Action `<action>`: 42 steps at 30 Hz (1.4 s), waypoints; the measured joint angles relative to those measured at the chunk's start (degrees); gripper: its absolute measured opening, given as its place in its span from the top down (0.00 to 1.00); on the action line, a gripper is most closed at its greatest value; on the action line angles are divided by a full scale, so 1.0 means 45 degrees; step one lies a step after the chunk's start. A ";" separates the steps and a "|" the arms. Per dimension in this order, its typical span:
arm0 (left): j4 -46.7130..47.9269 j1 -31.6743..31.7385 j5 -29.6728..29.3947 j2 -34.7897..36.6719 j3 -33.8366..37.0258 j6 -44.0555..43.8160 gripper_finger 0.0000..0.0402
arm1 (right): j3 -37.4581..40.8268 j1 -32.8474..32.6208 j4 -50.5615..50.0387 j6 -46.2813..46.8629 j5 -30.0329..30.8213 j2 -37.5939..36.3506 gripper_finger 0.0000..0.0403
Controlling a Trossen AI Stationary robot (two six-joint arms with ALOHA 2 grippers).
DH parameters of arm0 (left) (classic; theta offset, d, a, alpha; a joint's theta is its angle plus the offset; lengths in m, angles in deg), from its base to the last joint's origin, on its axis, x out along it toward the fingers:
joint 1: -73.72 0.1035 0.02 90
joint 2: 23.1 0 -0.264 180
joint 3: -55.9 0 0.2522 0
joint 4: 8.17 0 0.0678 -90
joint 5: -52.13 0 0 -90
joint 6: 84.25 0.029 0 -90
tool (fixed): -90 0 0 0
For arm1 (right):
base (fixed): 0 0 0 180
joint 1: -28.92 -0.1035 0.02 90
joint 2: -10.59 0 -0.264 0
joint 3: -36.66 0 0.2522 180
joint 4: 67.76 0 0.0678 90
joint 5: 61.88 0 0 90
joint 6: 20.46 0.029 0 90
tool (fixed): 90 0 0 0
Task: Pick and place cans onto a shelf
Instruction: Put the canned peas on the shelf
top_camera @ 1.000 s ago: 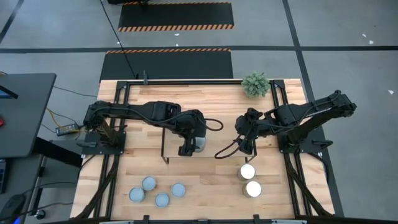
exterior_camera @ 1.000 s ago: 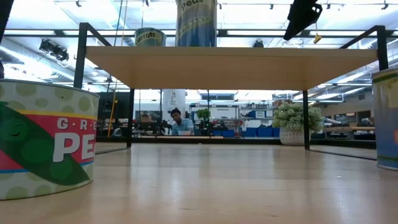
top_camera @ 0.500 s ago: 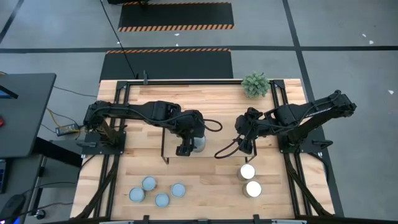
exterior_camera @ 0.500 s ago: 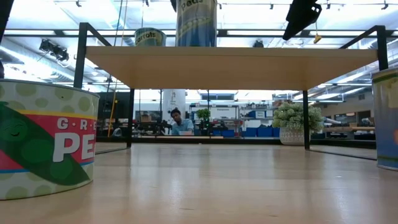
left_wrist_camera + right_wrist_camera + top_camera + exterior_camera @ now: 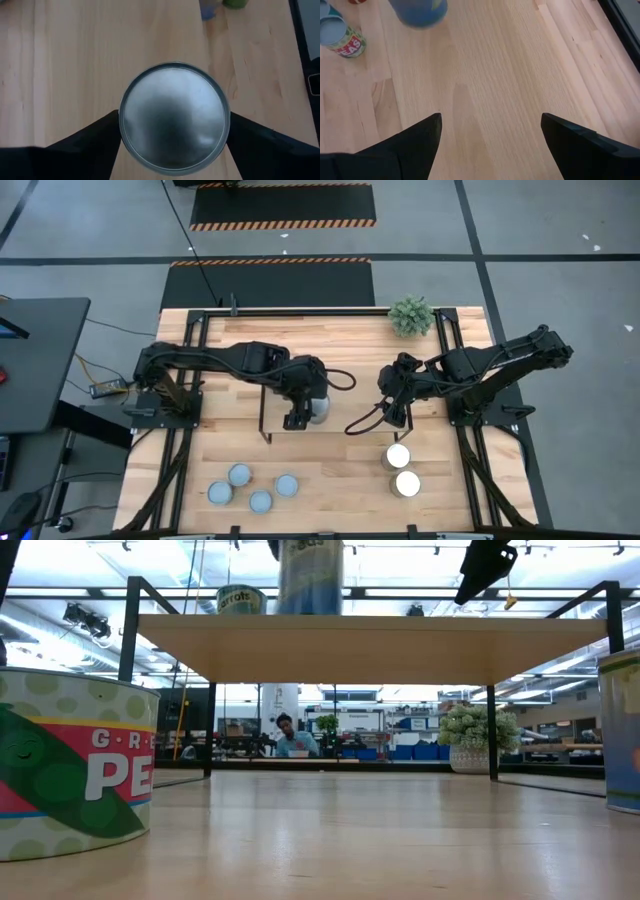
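- Cans nearest the front edge of the surface (image 5: 340,470) stand in two groups in the high view: four blue-grey-topped cans (image 5: 252,487) toward the left, two bright-topped cans (image 5: 402,471) toward the right, all upright and untouched.
- One of the front cans, a pea can (image 5: 75,762), fills the low view's left edge, standing on the wood.
- Farther in, the left claw (image 5: 297,418) is over the shelf (image 5: 370,646), clamped on a silver-topped can (image 5: 174,118); the left wrist view shows a dark finger (image 5: 85,145) pressed to each side of its round body.
- In the low view that held can (image 5: 310,577) seems to hang just clear of the board, slightly tilted; whether it touches is hard to tell.
- Another can (image 5: 240,599) already stands on the shelf, behind and to the side.
- Rigid and smooth, likely of moderate weight, the cans should take a firm squeeze; grip across the sides, mid-height, since the wall could slip.
- The right claw (image 5: 392,415) waits above bare wood, fingers (image 5: 405,142) spread wide, holding nothing.
- Beyond, a small plant (image 5: 411,316) sits at the far edge.
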 joint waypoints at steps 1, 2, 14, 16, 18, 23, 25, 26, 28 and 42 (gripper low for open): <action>0.0134 -0.0049 -0.0095 0.0044 -0.0005 -0.0129 0.21 | 0.0000 0.0000 0.0000 -0.0020 0.0000 -0.0005 0.14; 0.0426 -0.0099 -0.0225 0.0084 -0.0005 -0.0180 0.21 | 0.0000 0.0000 0.0000 -0.0061 -0.0004 -0.0001 0.14; 0.2984 -0.0741 -0.1012 0.0590 -0.0018 -0.1231 0.20 | 0.0000 0.0000 0.0024 -0.0079 -0.0005 -0.0010 0.14; 0.3458 -0.0808 -0.1052 0.0667 -0.0015 -0.1337 0.20 | 0.0000 0.0000 0.0042 -0.0048 -0.0005 -0.0015 0.14; 0.3746 -0.0821 -0.1101 0.0729 -0.0015 -0.1439 0.20 | 0.0002 0.0000 0.0044 0.0010 -0.0009 -0.0015 0.14; 0.4263 -0.0950 -0.1153 0.0796 -0.0019 -0.1491 0.20 | 0.0005 -0.0057 0.0062 0.0132 -0.0015 -0.0015 0.14; 0.4500 -0.0995 -0.1178 0.0837 -0.0017 -0.1481 0.20 | 0.0005 -0.0100 0.0083 0.0159 -0.0018 -0.0015 0.14; 0.4566 -0.0998 -0.1183 0.0844 -0.0015 -0.1481 0.20 | 0.0005 -0.0117 0.0083 0.0168 -0.0019 -0.0015 0.14; 0.4611 -0.0998 -0.1183 0.0844 -0.0015 -0.1492 0.20 | 0.0005 -0.0131 0.0087 0.0174 -0.0019 -0.0015 0.14; 0.5137 -0.1038 -0.1232 0.0795 0.0021 -0.1821 0.13 | 0.0005 -0.0131 0.0191 0.0165 -0.0019 -0.0015 0.14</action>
